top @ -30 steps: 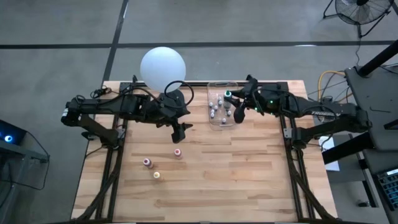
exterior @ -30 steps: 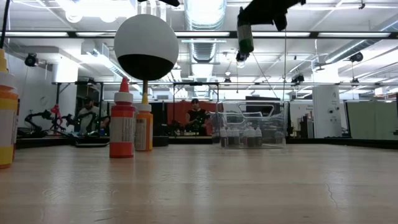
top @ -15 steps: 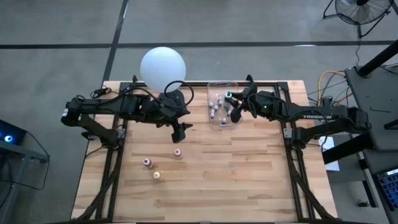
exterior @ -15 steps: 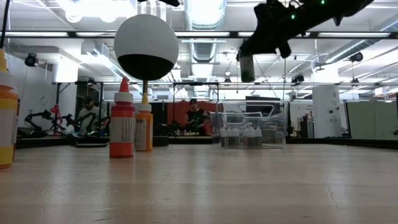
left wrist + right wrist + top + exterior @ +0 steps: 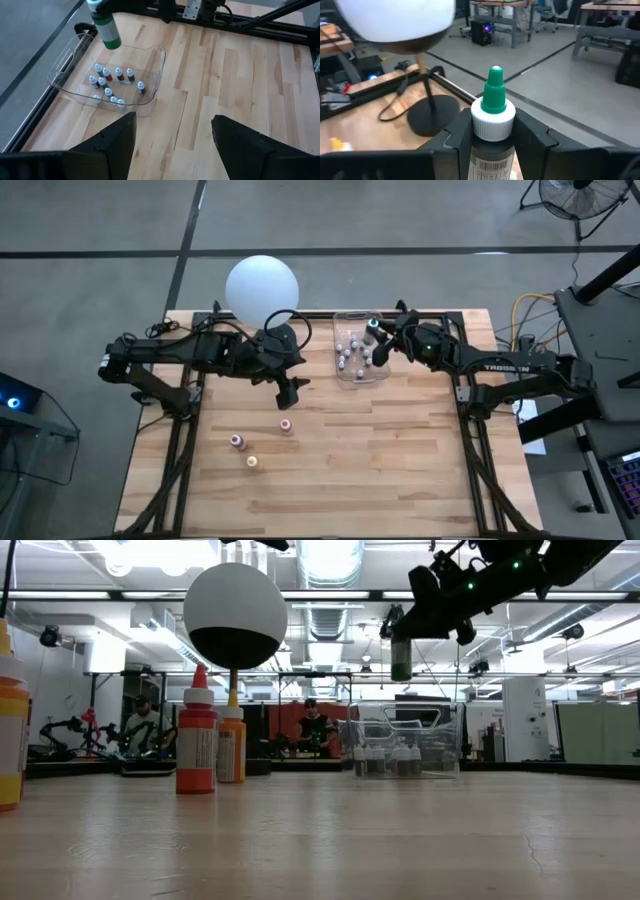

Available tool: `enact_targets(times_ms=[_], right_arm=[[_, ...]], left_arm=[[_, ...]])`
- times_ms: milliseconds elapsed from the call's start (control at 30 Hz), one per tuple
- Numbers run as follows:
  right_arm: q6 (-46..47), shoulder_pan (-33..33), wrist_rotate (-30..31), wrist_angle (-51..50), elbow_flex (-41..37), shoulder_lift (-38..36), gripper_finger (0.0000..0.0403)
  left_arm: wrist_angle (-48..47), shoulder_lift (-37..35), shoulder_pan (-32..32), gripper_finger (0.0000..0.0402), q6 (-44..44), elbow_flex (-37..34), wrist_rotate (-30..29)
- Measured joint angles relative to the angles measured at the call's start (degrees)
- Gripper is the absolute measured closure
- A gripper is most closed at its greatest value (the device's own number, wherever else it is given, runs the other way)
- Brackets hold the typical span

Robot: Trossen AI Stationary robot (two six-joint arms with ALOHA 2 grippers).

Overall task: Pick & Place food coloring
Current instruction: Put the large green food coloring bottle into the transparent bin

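Note:
My right gripper [image 5: 377,343] is shut on a dark food coloring bottle with a white collar and green tip [image 5: 493,112]. It hangs above the clear plastic bin [image 5: 358,348], also seen in the low view [image 5: 401,658] and the left wrist view [image 5: 106,27]. Several small bottles [image 5: 112,82] stand on the bin's floor. Three larger bottles stand on the table: pink [image 5: 286,425], reddish [image 5: 237,441], yellow [image 5: 252,462]. My left gripper [image 5: 290,392] is open, above the table between the bin and those three bottles, touching nothing. My right gripper pinches the bottle between its two fingers [image 5: 532,137] on the dark body just under the white collar [image 5: 493,125]. The fingers come slanting from the table's right and above. The bottle is upright, tip up, lifted clear above the bin [image 5: 400,745].
A white globe lamp [image 5: 262,290] stands on its dark base at the far edge, left of the bin, close to my left arm. In the low view, orange bottles [image 5: 197,745] [image 5: 232,745] stand on the table. Bare wood [image 5: 400,460] lies toward the near edge.
My right gripper has come down with the green-tipped bottle and edged toward the far edge over the bin, staying shut on it. The bottle now hangs lower, nearer the bin's rim.

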Motion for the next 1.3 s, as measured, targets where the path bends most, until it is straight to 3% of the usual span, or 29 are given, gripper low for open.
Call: enact_targets(times_ms=[767,1300], right_arm=[[-0.9,-10.0,-3.2,8.8,3.5,17.8,0.0296],[-2.4,-10.9,-2.3,17.8,3.5,26.8,0.0296]], left_arm=[[0.0,0.0,0.0,0.0171,-1.1,0.0,0.0],[0.0,0.0,0.0,0.0171,-1.1,0.0,0.0]])
